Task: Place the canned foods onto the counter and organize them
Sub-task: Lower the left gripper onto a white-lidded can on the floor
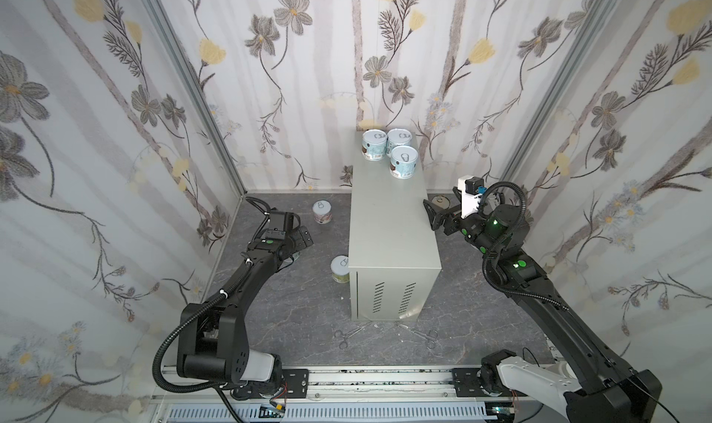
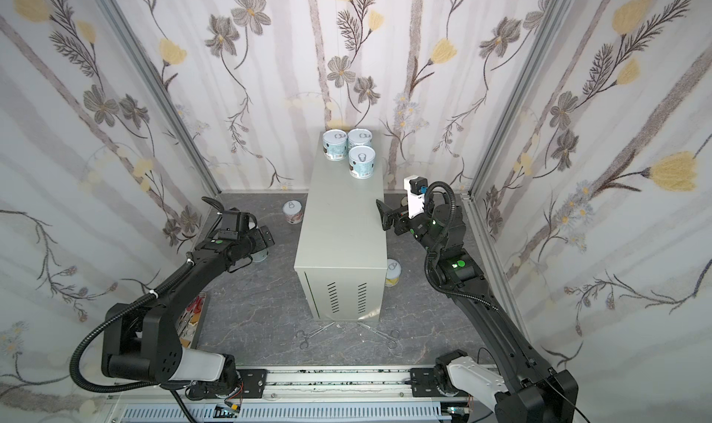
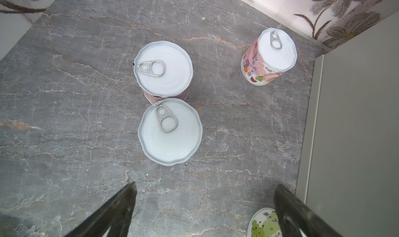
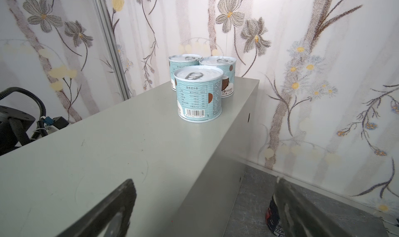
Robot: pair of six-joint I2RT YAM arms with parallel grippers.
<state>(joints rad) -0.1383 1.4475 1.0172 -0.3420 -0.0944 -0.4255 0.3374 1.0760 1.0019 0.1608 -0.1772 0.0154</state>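
Dark can (image 4: 273, 216), perhaps, right wrist only

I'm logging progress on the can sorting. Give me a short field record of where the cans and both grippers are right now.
cans on counter: three teal cans, upright, clustered at the far end of the counter
cans on floor, left side: pink can standing apart, two cans close together, green can beside the counter
cans on floor, right side: yellow can, dark can partly hidden
left gripper: open, empty, above the floor cans
right gripper: open, empty, at the counter's right edge
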